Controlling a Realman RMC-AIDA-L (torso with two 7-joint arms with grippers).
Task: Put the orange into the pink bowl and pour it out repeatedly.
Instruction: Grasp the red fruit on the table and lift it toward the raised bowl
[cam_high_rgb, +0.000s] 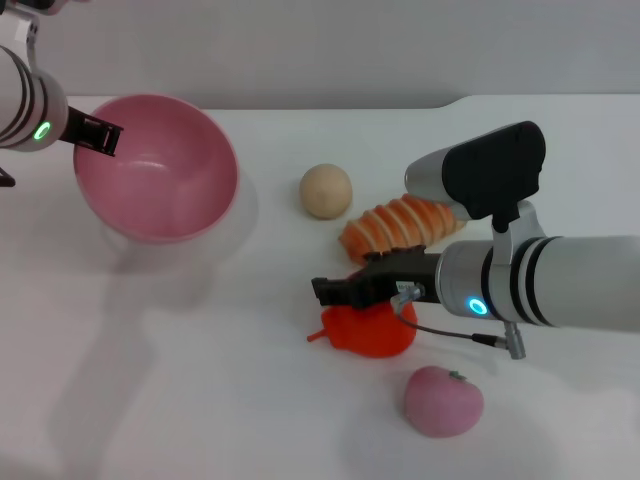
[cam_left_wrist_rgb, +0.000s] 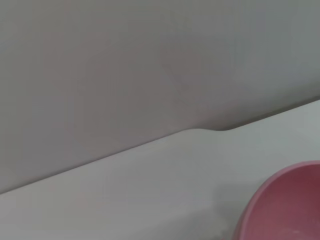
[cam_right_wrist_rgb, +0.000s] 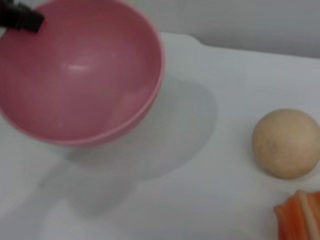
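The pink bowl (cam_high_rgb: 158, 170) hangs tilted above the table at the far left, empty, with its shadow below it. My left gripper (cam_high_rgb: 97, 136) is shut on its rim. The bowl also shows in the left wrist view (cam_left_wrist_rgb: 285, 200) and in the right wrist view (cam_right_wrist_rgb: 80, 75), where a left finger (cam_right_wrist_rgb: 20, 19) sits on its rim. The orange (cam_high_rgb: 375, 335) lies on the table at centre front, stem pointing left. My right gripper (cam_high_rgb: 335, 292) is right over the orange's top, low and close to it.
A beige ball (cam_high_rgb: 326, 190) and a striped bread loaf (cam_high_rgb: 400, 225) lie behind the orange, close to my right arm. A small pink apple-like toy (cam_high_rgb: 443, 400) lies in front at the right. The white table (cam_high_rgb: 200, 400) ends at a grey wall behind.
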